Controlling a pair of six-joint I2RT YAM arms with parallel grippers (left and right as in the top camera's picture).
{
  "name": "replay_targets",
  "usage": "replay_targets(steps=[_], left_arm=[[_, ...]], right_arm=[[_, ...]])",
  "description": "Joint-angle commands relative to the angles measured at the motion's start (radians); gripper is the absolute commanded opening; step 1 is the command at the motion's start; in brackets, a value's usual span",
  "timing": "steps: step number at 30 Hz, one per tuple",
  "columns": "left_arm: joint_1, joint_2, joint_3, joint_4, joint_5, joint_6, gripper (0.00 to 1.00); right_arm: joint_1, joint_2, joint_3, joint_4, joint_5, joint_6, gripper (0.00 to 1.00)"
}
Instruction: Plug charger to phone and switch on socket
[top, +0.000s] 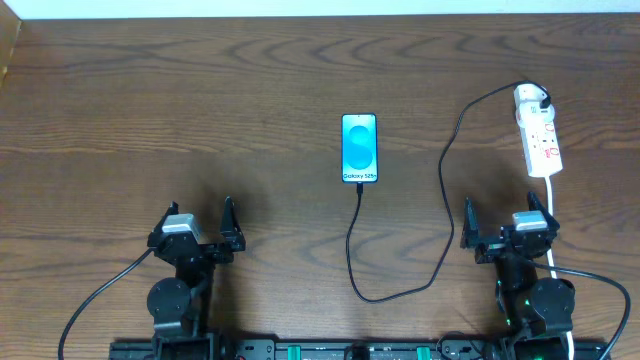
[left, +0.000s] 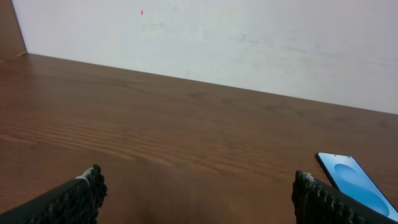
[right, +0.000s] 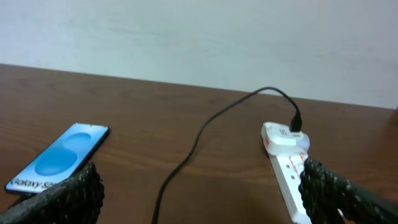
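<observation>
The phone (top: 359, 148) lies flat mid-table, its blue screen lit; it also shows in the left wrist view (left: 354, 180) and the right wrist view (right: 59, 155). The charger's black cable (top: 446, 170) runs from the phone's near end, loops toward me and rises to the white adapter (top: 530, 98) seated in the socket (top: 541, 142) at the right. In the right wrist view the cable (right: 186, 155) passes left of the socket (right: 289, 177). My left gripper (top: 198, 222) stands open near the front left. My right gripper (top: 508, 222) stands open just in front of the socket. Neither holds anything.
The socket's white cord (top: 552, 215) trails toward me past the right arm. A pale wall (left: 217, 37) borders the table's far edge. Bare wooden tabletop (top: 200, 100) spreads across the left half.
</observation>
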Motion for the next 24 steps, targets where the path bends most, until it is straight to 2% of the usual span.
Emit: replay_targets(steps=[1,24], left_arm=[[0.004,-0.006,-0.012,-0.041,0.013,0.006,0.97],[0.004,-0.006,-0.012,-0.041,0.013,0.006,0.97]], right_arm=[[0.010,-0.029,-0.001,-0.019,0.015,-0.006,0.99],[0.013,-0.030,-0.001,-0.045,0.015,-0.005,0.99]])
